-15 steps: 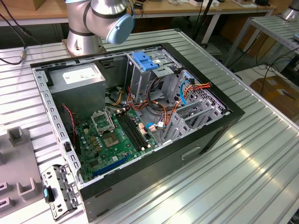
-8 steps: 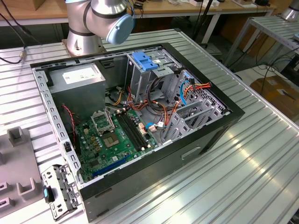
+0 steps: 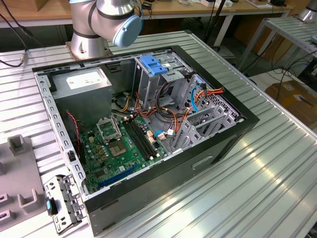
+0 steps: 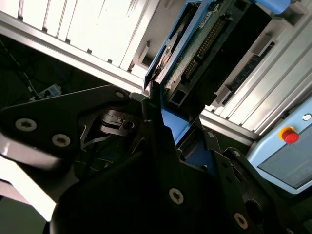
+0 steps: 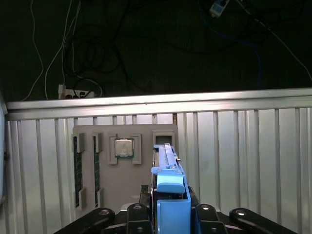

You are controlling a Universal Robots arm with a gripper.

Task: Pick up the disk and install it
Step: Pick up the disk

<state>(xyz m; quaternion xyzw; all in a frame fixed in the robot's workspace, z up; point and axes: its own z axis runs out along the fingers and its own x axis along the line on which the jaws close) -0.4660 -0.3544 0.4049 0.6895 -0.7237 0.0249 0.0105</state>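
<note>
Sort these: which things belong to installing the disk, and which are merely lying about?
Job: the disk, held in the gripper; open computer case; its drive cage.
Lying about: processor chip on grey tray; box with red button; power strip.

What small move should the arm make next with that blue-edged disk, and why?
Probably lift it a bit higher, straight up. In the first wrist view the gripper is shut on the disk, held on edge above the grey tray, so it should clear the tray before travelling to the open computer case seen in the exterior view.
</note>
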